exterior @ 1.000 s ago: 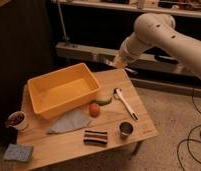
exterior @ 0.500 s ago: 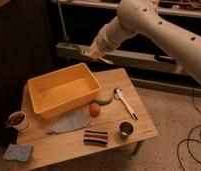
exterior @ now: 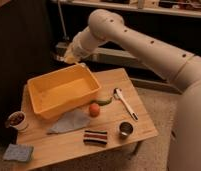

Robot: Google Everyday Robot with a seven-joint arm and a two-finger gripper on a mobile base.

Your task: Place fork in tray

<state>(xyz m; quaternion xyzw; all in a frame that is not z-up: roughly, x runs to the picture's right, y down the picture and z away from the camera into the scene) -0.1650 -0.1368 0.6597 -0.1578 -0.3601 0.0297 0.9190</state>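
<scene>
pincer [exterior: 69,58] first: i see it up in the air, just past the far rim of the tray [exterior: 63,91], at the end of the big white arm [exterior: 144,45] that comes in from the right. it hangs above the back edge of the bench [exterior: 119,142], close to the tray's far corner. i cannot tell if it is squeezed tight or let go, and i cannot tell if it has anything in it.

the fork is the thing i want, and i cannot find it for sure. it is thin and small, so it may be at the pincer tip, but that is only my guess. nothing thin and silvery shows inside the tray, so i think the job is not done yet.

the tray sits on the left half of the bench, open side up, so a thing let go over it would fall right in. it is wide and deep, so my aim does not need to be perfect.

just to the right of the tray lie a green thing [exterior: 104,100] and an orange ball [exterior: 94,109]. a long white utensil [exterior: 125,103] lies farther right; that one is not my fork. a small metal cup [exterior: 125,129] stands near the front edge, with a striped block [exterior: 95,137] beside it. a grey cloth [exterior: 70,121] lies in front of the tray, a white cup [exterior: 16,120] stands at the left, and a blue sponge [exterior: 18,152] is at the front corner.

i think the pincer should come a bit nearer, over the middle of the tray.
</scene>
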